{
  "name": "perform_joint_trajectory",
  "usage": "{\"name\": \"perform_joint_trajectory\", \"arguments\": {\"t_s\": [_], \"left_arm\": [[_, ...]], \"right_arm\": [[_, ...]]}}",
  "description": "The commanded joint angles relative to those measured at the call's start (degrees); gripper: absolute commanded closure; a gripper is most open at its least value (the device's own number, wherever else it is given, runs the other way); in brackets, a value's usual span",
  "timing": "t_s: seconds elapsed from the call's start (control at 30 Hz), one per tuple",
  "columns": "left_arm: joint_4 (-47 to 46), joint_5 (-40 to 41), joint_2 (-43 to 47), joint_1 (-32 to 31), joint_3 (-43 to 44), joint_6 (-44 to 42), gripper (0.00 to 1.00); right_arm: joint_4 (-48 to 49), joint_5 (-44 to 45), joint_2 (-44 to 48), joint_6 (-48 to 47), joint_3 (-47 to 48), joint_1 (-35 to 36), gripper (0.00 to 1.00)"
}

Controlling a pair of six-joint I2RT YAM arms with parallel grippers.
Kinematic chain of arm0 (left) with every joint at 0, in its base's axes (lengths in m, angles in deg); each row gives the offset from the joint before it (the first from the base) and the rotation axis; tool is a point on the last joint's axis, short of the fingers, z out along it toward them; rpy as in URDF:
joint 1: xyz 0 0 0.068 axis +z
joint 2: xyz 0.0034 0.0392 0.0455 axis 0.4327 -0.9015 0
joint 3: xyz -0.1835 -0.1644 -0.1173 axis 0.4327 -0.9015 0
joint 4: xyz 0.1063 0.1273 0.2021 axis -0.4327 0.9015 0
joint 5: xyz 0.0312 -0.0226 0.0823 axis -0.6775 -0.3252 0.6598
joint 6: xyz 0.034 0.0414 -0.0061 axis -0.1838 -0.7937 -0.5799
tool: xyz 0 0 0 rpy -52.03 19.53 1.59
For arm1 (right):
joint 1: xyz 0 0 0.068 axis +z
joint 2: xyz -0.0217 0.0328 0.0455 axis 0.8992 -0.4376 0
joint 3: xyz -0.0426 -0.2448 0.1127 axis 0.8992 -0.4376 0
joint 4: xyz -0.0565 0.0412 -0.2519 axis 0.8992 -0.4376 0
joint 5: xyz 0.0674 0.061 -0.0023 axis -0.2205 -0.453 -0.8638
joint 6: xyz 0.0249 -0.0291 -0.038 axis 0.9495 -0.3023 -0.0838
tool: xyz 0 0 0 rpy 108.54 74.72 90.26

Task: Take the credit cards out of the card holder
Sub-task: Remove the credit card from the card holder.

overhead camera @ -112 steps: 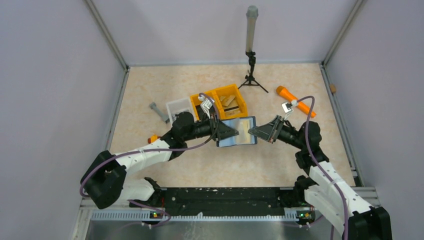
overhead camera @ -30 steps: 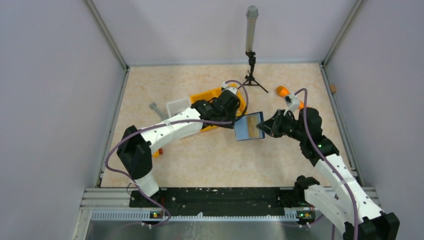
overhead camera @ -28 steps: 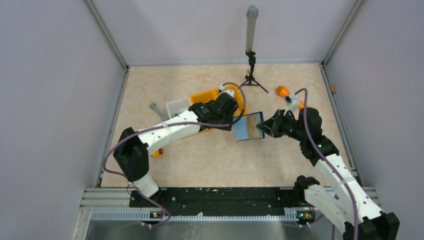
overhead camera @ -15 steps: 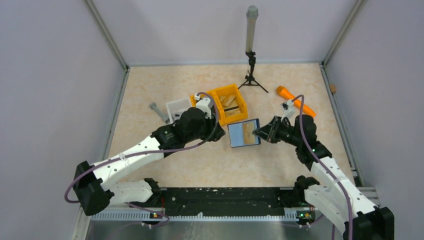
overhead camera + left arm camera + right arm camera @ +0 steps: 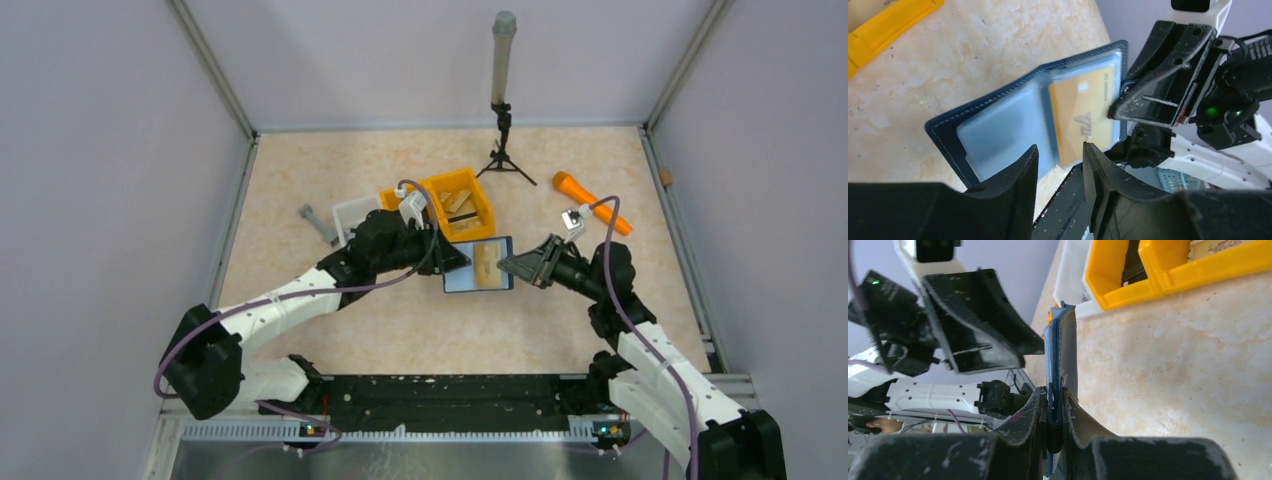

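Reaching in from 9 o'clock, the left gripper (image 5: pixel 1060 152) stands partly open with nothing between its fingers. Its tips hover just short of the open inner face of the card holder (image 5: pixel 998 127), near the fold. The card holder is near the middle of the table, at 5 o'clock from the yellow bin (image 5: pixel 462 205), held up off the tabletop and spread open toward the left arm. It is a navy folding wallet with pale stitching round the rim and cloudy grey-blue pockets inside. The pocket on its 9 o'clock side looks empty. The pocket at 3 o'clock holds a tan-orange credit card (image 5: pixel 1083 115) with darker greyish lettering, and no second card shows. At the 3 o'clock edge the right gripper (image 5: pixel 1055 405) is clamped tight on the holder, which runs edge-on between its fingers in the right wrist view.

The holder is probably light and floppy at the fold, so it may swing if pushed far from the clamped edge. The card is judged thin, stiff and slick, and should slide in the smooth pocket. The sensible hold is the card's edge by the fold, pinched across both faces and drawn toward 9 o'clock.
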Motion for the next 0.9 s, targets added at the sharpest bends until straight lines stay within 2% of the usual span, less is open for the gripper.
{"name": "perform_joint_trajectory", "arguments": {"t_s": [0.0, 0.27, 0.57, 0.73, 0.87], "left_arm": [[-14.5, -11.4, -2.1, 2.8, -2.1, 6.1, 0.58], [-16.4, -15.4, -3.7, 3.1, -1.6, 7.3, 0.56], [-20.2, -17.7, -5.1, 3.7, -2.0, 9.5, 0.58], [-31.1, -20.9, -4.5, 4.8, -5.2, 13.9, 0.61], [-37.6, -23.2, -4.1, 4.8, -6.0, 16.6, 0.68]], "right_arm": [[7.8, -2.0, 1.3, 3.8, 0.0, 0.5, 1.0], [15.0, -4.4, -0.5, 9.3, -1.3, 0.6, 1.0], [23.3, -7.2, -3.6, 14.3, -2.1, 0.5, 1.0], [23.2, -7.4, -3.7, 14.3, -2.1, 0.5, 1.0], [21.9, -7.3, -3.7, 13.6, -2.0, 0.5, 1.0]]}}
